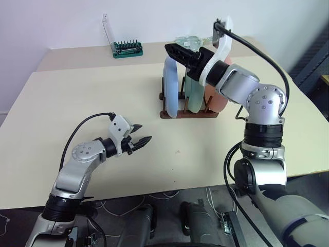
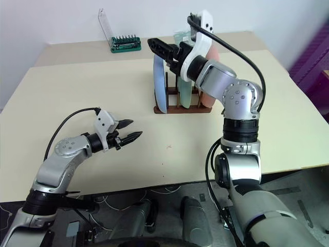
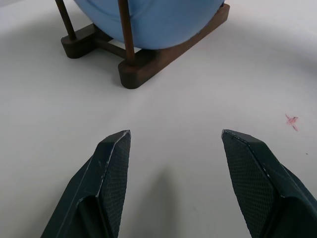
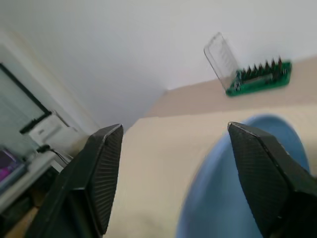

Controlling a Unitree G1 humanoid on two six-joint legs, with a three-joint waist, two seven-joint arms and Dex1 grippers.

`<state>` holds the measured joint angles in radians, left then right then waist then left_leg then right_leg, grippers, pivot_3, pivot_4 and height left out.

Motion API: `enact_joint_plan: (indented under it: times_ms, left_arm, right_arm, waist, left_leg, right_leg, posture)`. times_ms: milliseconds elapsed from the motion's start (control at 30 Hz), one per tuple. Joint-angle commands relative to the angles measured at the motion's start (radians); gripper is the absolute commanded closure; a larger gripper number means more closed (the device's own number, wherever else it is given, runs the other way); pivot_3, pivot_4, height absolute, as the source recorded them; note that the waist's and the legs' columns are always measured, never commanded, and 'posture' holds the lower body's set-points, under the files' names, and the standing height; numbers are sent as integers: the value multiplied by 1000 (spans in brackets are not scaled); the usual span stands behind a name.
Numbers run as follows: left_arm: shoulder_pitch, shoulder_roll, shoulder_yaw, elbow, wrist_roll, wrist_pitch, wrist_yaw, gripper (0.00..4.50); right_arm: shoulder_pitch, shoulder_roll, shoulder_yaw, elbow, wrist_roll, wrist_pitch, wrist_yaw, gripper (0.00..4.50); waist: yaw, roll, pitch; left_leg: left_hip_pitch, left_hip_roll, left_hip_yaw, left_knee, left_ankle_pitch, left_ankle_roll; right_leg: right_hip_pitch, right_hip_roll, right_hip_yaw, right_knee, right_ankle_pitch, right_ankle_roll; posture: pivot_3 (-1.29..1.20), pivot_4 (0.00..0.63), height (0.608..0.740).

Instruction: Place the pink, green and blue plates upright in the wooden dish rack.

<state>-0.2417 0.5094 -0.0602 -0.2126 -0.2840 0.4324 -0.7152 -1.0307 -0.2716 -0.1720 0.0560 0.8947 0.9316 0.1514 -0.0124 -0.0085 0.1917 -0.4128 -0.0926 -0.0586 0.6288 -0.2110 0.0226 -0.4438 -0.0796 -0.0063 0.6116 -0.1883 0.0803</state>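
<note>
Claws (image 4: 171, 163) (image 3: 173, 163) gape open, holding nothing.

All three plates are standing on edge in the wooden dish rack (image 1: 188, 114), upper middle of the head camera frame. The rack is small and dark brown, two base rails with thin upright pegs. The blue plate (image 1: 171, 87) sits in the leftmost slot, pale and upright, facing sideways. The green plate (image 1: 193, 95) is in the middle slot just beside it, and the pink plate (image 1: 218, 100) is on the right end, partly hidden. None looks noticeably tilted.
</note>
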Motion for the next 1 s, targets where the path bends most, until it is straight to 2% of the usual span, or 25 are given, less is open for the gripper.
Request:
enact_joint_plan:
  times_ms: [33,167,300,433,567,633,767,1000]
  left_arm:
    - [-11,-7,-8,-35,-5,0,0,1500]
    - [-19,-17,-17,-34,-1,3,3,1500]
    - [-17,-14,-13,-40,0,4,7,1500]
    - [17,20,56,-27,-9,-3,16,1500]
    - [60,80,127,18,-14,-16,-5,1500]
    - [67,94,141,31,-10,-18,-6,1500]
    - [80,112,168,58,-7,-35,-6,1500]
    - [109,99,169,13,-14,-22,10,1500]
  right_arm:
    - [-25,-38,27,-70,-66,-52,56,1080]
    - [-23,-71,25,-127,-98,-82,109,1080]
    - [67,-232,-10,-261,-94,-110,285,1080]
    - [361,-490,-103,-388,-138,-206,541,1080]
    - [665,-627,-251,-404,-131,-210,679,1080]
    - [761,-649,-282,-369,-166,-244,712,1080]
    - [890,-652,-198,-291,-350,-408,721,1080]
    - [833,-596,-107,-178,-434,-522,721,1080]
  waist:
    - [0,0,0]
    - [0,0,0]
    - [8,-1,0]
    - [24,-2,-1]
    - [23,1,0]
    - [22,1,0]
    - [24,0,0]
    - [25,0,0]
  left_leg:
    - [0,0,0,0,0,0]
    - [0,0,0,0,0,0]
    - [-3,0,-1,1,0,0]
    - [-4,0,-1,1,-2,3]
    - [-7,1,1,2,-3,5]
    - [-7,2,1,2,-4,5]
    - [-7,4,2,3,-6,2]
    - [-7,4,4,3,-6,2]
  right_leg:
    - [0,0,0,0,0,0]
    - [0,0,0,0,0,0]
    - [0,0,-1,-2,0,1]
    - [2,-1,-2,-9,0,2]
    - [1,-2,-3,-13,2,4]
    - [1,-2,-4,-14,2,4]
    - [2,-3,-6,-16,3,3]
    - [2,-9,-13,-16,5,3]
  posture:
    - [0,150,731]
    - [0,150,731]
    - [0,150,731]
    - [0,150,731]
    - [0,150,731]
    - [0,150,731]
    - [0,150,731]
    - [0,150,731]
